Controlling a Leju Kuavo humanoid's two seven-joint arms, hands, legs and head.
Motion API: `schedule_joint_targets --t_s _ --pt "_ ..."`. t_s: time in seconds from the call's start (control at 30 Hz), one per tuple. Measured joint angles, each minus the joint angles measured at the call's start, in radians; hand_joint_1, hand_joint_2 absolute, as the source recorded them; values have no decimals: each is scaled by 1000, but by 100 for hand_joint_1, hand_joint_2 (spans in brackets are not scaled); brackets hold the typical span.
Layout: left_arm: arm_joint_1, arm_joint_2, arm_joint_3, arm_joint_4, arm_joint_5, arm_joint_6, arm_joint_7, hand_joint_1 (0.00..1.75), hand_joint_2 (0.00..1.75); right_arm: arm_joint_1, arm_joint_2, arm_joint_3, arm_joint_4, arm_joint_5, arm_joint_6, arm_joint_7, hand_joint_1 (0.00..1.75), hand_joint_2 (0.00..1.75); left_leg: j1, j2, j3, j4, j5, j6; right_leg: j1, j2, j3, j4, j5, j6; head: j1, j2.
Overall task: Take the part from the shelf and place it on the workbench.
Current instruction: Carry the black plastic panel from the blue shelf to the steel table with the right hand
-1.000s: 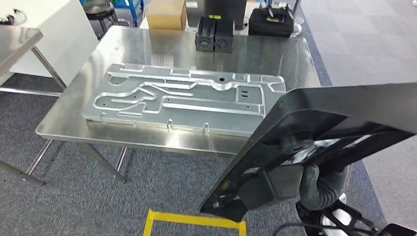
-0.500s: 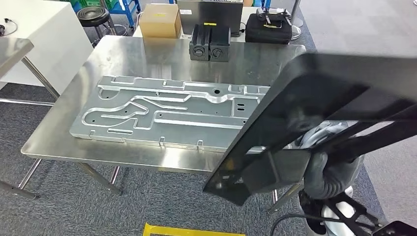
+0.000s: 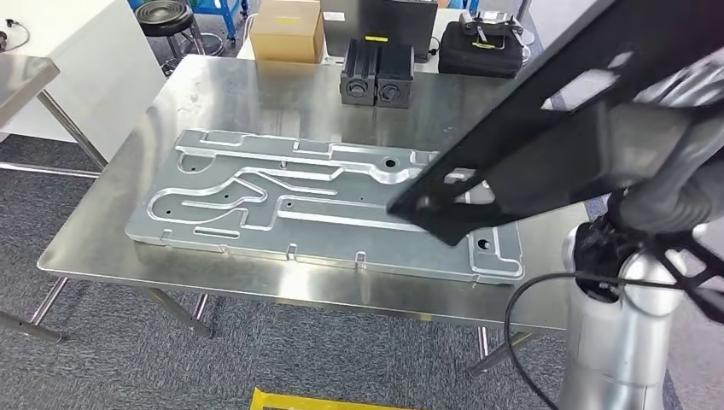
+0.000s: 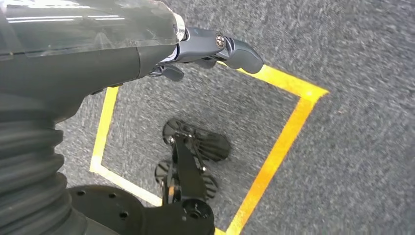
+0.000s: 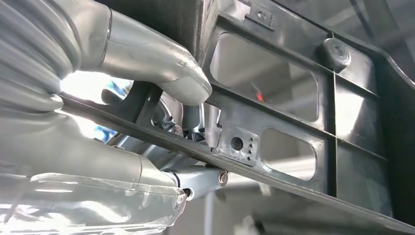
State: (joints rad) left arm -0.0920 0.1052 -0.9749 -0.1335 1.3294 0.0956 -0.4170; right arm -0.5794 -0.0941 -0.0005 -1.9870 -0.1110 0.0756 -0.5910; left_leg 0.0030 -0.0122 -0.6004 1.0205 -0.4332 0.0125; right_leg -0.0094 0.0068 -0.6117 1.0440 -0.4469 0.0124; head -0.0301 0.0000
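Black part (image 3: pixel 546 128), gripped by right hand (image 5: pixel 161 81), overhangs workbench (image 3: pixel 222 94) at 3 o'clock; tilted descent risks striking aluminium plate (image 3: pixel 324 201); left hand (image 4: pixel 215 46) holds nothing, fingers loosely curled

Part (image 3: pixel 546 145) showing matte black. Counter (image 3: pixel 230 94) and machined plate (image 3: pixel 324 205) showing bright silver metal. Box (image 3: pixel 288 29) showing tan cardboard. Twin blocks (image 3: pixel 377 73) showing black with yellow label. Floor (image 4: pixel 342 73) showing grey speckled carpet, carrying yellow tape outline (image 4: pixel 288 137). Right hand (image 5: pixel 151 63) showing grey.

Part (image 3: pixel 546 145) — far end off-frame
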Motion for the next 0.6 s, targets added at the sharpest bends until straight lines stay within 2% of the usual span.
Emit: schedule_joint_targets --t_s 0.1,0.17,0.2,0.27,0.3,0.33,0.37,0.43,0.47,0.5,0.53,0.6 --pt "-1 3 -9 0 6 -2 -7 0 175 -150 -11 -15 45 -28 -35 85 175 175 -3 1 -4 2 -4 -14 0 2 1 -17 3 -12 0 0" --pt "-2 6 -15 0 11 -3 -10 0 175 -243 -19 -17 88 -27 -55 122 175 175 -2 3 -18 39 -29 -23 -5 0 5 -23 5 -23 0 0" --pt "-2 8 -17 0 13 -4 -11 0 175 -279 -24 -16 111 -22 -65 133 175 175 -1 4 -39 87 -57 -27 -6 -2 8 -26 6 -28 0 0" --pt "-1 8 -19 0 16 -5 -12 0 175 -323 -33 -12 156 -9 -81 135 175 175 2 5 -102 223 -120 -33 -4 -6 10 -25 3 -33 0 0" --pt "1 8 -19 0 17 -5 -12 0 175 -333 -37 -10 176 -4 -87 130 175 175 4 5 -129 276 -135 -34 -3 -6 11 -25 2 -34 0 0" --pt "2 8 -20 0 18 -5 -12 0 175 -338 -40 -6 194 -1 -90 125 175 175 4 5 -141 296 -133 -35 -2 -6 12 -24 1 -34 0 0" --pt "2 8 -20 0 18 -5 -12 0 175 -341 -42 -3 207 1 -92 122 175 175 5 5 -136 280 -113 -34 -2 -6 14 -24 -1 -33 0 0" --pt "2 9 -20 0 18 -6 -12 0 175 -350 -46 4 227 3 -92 118 175 175 5 5 -76 146 -39 -27 -2 -5 21 -22 -7 -29 0 0" --pt "2 9 -20 0 18 -6 -12 0 175 -356 -49 6 234 4 -92 117 175 175 3 6 -45 81 -13 -23 0 -6 23 -21 -10 -26 0 0" --pt "2 10 -20 0 19 -6 -13 0 175 -361 -52 8 241 5 -92 117 175 175 1 6 -22 31 4 -18 1 -5 23 -20 -12 -22 0 0" --pt "1 10 -20 0 19 -6 -13 0 175 -365 -54 9 246 5 -92 116 175 175 -1 6 -14 10 6 -15 2 -5 21 -20 -12 -17 0 0" --pt "1 11 -20 0 20 -6 -13 0 175 -370 -58 10 255 5 -92 117 175 175 -2 5 -12 3 4 -8 3 -5 21 -23 -12 -6 0 0"
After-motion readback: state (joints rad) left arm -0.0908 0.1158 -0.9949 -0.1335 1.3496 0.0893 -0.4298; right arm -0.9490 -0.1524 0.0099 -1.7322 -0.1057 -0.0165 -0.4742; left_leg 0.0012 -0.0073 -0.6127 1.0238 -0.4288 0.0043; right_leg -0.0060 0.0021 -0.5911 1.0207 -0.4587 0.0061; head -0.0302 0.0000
